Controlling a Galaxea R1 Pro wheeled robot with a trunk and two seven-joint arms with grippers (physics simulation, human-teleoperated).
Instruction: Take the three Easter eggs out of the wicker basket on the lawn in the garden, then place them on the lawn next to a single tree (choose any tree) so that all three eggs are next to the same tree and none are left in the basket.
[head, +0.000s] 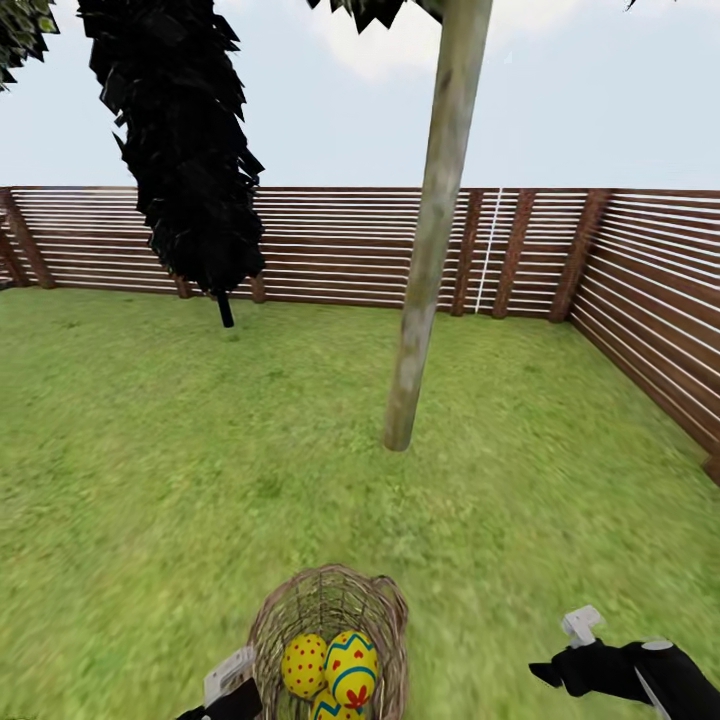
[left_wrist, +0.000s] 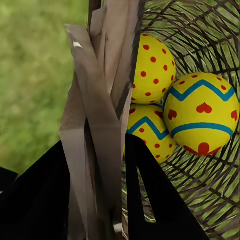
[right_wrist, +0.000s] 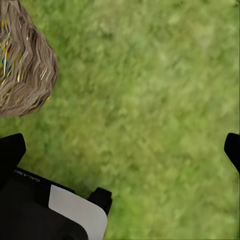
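On the lawn (head: 150, 450), short of the tree (head: 425, 270), the left gripper (left_wrist: 95, 165) clamps the wicker basket (head: 330, 600) rim, three Easter eggs (left_wrist: 200, 115) inside; right gripper (right_wrist: 120, 150) wide open, empty. Risk: a tilted basket spills eggs

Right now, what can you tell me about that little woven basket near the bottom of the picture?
The small round brown wicker basket is bucket-shaped with an open weave, held above the green lawn on the near side of the pale bare tree trunk. Three yellow painted eggs lie inside. The left claw straddles its rim, one finger inside and one outside.
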